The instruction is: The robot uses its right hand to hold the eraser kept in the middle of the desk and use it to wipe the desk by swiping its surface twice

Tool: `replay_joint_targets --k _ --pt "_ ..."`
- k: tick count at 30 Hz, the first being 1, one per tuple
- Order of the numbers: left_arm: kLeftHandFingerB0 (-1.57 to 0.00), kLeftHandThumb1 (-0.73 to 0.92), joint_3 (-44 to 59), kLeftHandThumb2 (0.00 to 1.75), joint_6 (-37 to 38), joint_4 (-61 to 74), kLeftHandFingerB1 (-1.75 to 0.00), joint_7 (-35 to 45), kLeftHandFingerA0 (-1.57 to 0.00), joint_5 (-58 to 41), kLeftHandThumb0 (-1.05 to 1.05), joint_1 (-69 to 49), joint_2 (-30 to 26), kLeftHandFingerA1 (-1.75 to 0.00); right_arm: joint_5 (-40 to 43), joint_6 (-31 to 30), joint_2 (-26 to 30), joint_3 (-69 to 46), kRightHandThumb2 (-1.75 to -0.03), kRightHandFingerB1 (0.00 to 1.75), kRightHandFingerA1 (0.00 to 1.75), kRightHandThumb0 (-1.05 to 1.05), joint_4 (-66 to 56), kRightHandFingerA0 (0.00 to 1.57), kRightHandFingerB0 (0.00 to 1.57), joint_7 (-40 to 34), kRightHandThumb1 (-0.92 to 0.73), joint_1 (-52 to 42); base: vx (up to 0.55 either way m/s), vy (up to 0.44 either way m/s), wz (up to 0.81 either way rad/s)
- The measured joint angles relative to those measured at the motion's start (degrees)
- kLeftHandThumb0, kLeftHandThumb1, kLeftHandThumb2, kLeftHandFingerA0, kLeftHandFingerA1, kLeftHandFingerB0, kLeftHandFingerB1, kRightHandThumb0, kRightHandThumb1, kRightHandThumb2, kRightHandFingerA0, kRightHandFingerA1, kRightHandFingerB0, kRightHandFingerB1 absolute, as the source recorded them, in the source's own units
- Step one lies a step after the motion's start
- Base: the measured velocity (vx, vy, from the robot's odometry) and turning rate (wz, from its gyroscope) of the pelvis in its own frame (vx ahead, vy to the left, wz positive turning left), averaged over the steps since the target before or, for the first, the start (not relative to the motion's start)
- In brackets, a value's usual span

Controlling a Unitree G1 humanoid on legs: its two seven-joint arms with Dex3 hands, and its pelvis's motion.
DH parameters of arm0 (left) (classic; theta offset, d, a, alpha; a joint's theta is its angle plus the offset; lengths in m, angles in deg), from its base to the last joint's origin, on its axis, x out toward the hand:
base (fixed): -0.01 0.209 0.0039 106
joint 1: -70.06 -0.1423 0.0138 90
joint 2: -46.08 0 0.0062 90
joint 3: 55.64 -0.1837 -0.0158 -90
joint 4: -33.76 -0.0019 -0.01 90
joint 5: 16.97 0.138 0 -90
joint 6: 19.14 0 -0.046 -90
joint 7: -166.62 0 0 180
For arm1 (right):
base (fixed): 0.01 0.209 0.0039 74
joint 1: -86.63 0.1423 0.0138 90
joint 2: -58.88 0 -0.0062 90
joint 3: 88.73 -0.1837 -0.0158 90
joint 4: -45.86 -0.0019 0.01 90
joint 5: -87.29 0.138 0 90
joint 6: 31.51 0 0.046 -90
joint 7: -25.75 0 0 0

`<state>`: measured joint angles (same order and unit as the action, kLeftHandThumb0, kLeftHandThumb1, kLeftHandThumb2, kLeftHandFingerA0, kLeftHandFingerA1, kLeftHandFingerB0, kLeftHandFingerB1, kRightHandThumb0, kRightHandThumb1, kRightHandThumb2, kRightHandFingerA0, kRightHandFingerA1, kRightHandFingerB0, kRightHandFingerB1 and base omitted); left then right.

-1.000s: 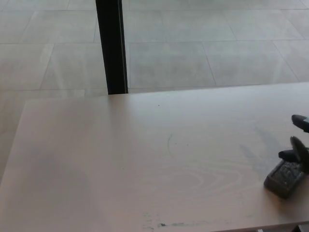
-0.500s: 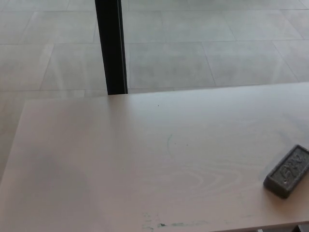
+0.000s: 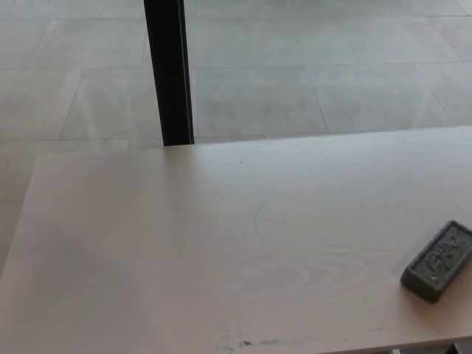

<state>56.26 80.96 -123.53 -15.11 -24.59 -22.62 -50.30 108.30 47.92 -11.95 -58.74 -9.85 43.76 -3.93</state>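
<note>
Lower right of frame: eraser (image 3: pixel 437 261) lies flat on desk (image 3: pixel 221 243), prob light, rigid block; grip long sides. Neither hand in view, state unknown.

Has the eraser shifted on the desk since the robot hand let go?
No. The eraser lies in the same spot near the desk's right edge, equally far from the faint curved mark.
</note>
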Motion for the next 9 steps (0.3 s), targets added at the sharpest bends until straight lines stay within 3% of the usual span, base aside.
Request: replay_joint_targets --k 2,3,4,5,7,8,9 --pt "-0.46 0.63 0.4 1.03 0.0 0.11 -0.64 0.02 -0.68 -0.1 -0.5 -0.02 0.0 -0.76 0.5 1.32 -0.55 -2.57 -0.63 0.79 0.8 -0.79 3.86 1.11 0.76 -0.82 -0.74 -1.91 0.0 0.0 0.0" --pt "-0.47 0.63 0.61 1.03 0.0 0.11 -0.65 0.04 -0.7 -0.15 -0.5 -0.01 0.0 -0.77 0.75 1.95 -0.83 -3.57 -1.06 0.81 0.87 -0.7 5.86 0.98 0.69 -1.23 -0.56 -2.57 0.0 0.0 0.0" --pt "-0.47 0.63 0.84 1.03 0.0 0.15 -0.65 0.07 -0.7 -0.23 -0.5 0.03 0.0 -0.77 0.96 2.64 -1.13 -4.43 -1.06 0.81 0.87 -0.7 7.99 0.98 0.69 -1.61 -0.56 -3.23 0.0 0.0 0.0" --pt "-0.52 0.63 1.12 1.03 0.0 0.18 -0.67 0.11 -0.73 -0.3 -0.51 0.06 0.0 -0.79 1.19 3.28 -1.38 -5.24 -0.62 0.78 0.83 -0.77 10.06 0.99 0.58 -2.0 -0.71 -3.78 0.0 0.0 0.0" --pt "-0.57 0.6 1.42 1.01 0.0 0.17 -0.71 0.11 -0.75 -0.36 -0.5 0.06 0.0 -0.79 1.52 4.7 -1.57 -6.2 -0.6 0.81 0.86 -0.73 14.25 0.88 0.38 -2.91 -0.66 -4.63 0.0 0.0 0.0" --pt "-0.53 0.56 1.43 0.97 0.0 0.16 -0.67 0.13 -0.75 -0.36 -0.5 0.06 0.0 -0.78 1.54 5.21 -1.58 -6.19 -0.58 0.77 0.99 -0.56 15.75 0.84 0.37 -3.26 -0.56 -4.9 0.0 0.0 0.0" --pt "-0.53 0.56 1.41 0.97 0.0 0.17 -0.67 0.13 -0.75 -0.34 -0.5 0.04 -0.01 -0.78 1.49 5.9 -1.7 -5.97 -0.58 0.77 0.99 -0.56 17.36 0.84 0.37 -3.71 -0.56 -5.3 0.0 0.0 0.0"
